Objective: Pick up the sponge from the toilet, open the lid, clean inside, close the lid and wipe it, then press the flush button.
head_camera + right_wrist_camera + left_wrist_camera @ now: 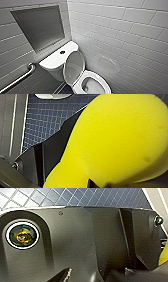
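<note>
Sponge [120,141] right up close, bright yellow, clamped in the right gripper [93,183] above the blue tiled floor [47,116]. Left gripper [100,274]: wide open. Further off, the toilet [96,74] stands open, lid [73,66] raised against the tank, flush button [62,52] on top.

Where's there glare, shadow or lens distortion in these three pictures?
Head view: wall tile lines tilt and fan out, wide-angle distortion; the toilet's tank cover has a soft sheen. Left wrist view: pale glare on the floor tiles. Right wrist view: the sponge is evenly bright, shaded along one edge.
</note>
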Tool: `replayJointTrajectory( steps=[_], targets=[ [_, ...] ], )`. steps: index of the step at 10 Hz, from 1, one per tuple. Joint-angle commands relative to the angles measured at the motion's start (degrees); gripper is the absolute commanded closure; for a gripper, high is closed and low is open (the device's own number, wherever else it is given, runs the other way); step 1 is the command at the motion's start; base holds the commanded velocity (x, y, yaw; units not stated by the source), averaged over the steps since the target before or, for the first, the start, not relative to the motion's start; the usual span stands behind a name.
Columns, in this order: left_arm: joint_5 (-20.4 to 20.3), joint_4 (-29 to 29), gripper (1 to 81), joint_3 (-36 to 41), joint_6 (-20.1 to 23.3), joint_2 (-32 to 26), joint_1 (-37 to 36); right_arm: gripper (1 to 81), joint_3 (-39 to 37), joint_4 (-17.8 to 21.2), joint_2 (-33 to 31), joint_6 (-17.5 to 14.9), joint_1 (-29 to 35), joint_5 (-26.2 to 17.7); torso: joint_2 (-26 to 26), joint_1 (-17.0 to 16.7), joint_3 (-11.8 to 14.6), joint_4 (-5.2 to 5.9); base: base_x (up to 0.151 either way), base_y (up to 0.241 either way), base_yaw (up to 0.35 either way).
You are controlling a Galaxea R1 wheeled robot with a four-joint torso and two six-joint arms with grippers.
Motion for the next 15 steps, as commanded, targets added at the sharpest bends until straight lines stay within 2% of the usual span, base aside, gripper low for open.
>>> replayJointTrajectory(
  steps=[1, 4, 5, 6, 9, 15],
  targets=[
    [2.24, 1.98, 1.0, 0.46, 0.34, 0.11, -1.51, 81.1, -0.48, -1.56, -1.02, -0.18, -0.46, -1.83, 5.71, -3.69, 0.0, 0.0, 0.0, 0.0, 0.0],
    [2.15, 2.42, 1.0, -1.55, 1.13, 2.05, -0.19, 81.1, -1.44, -1.56, 0.04, -0.18, -0.63, -1.91, 11.45, -7.36, 0.02, 0.0, 0.0, 0.0, 0.0],
    [2.24, 2.51, 1.0, -3.05, 1.13, 3.1, 0.34, 81.1, -1.88, -1.56, 0.47, -0.18, -0.55, -1.91, 18.95, -12.19, 0.02, 0.0, 0.0, 0.0, 0.0],
    [2.15, 2.51, 1.0, -4.98, 1.48, 4.68, 0.95, 81.1, -2.85, -1.56, 1.09, -0.18, -0.72, -1.91, 16.11, -10.38, 4.77, 0.0, 0.0, 0.0, 0.0],
    [2.06, 2.51, 1.0, -8.5, 2.01, 6.7, 1.84, 81.1, -5.05, -1.56, 2.76, -0.18, -0.81, -1.91, 21.71, -13.98, 8.79, 0.0, 0.0, 0.0, 0.0],
    [2.24, 2.42, 1.0, -10.09, 2.89, 8.11, 1.92, 81.1, -5.31, -1.48, 3.11, -0.18, -0.99, -1.91, 33.71, -21.92, 21.14, 0.0, 0.0, 0.0, 0.0]
  ],
)
